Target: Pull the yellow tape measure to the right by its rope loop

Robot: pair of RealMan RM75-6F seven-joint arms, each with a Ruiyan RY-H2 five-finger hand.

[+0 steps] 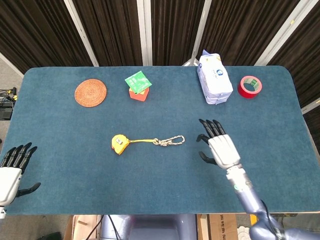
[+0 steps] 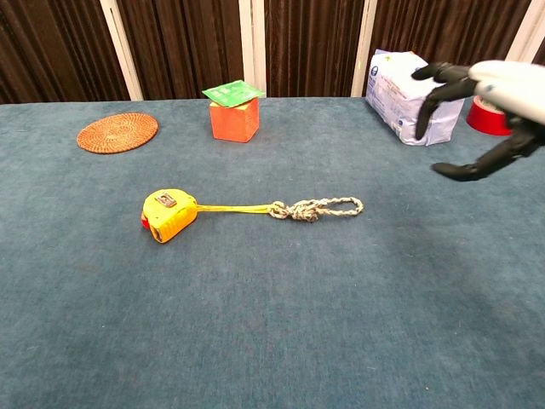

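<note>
The yellow tape measure (image 1: 119,144) (image 2: 169,214) lies left of the table's middle. A thin yellow strap runs right from it to a knotted rope loop (image 1: 172,140) (image 2: 322,207) lying flat on the cloth. My right hand (image 1: 220,147) (image 2: 482,104) hovers open above the table, a short way right of the loop, fingers spread and holding nothing. My left hand (image 1: 11,172) stays open at the table's near left corner, far from the tape measure; only the head view shows it.
Along the far side of the blue table (image 1: 75,170) stand a woven coaster (image 1: 90,92), an orange block with a green card on top (image 1: 138,86), a white packet (image 1: 214,79) and a red tape roll (image 1: 250,86).
</note>
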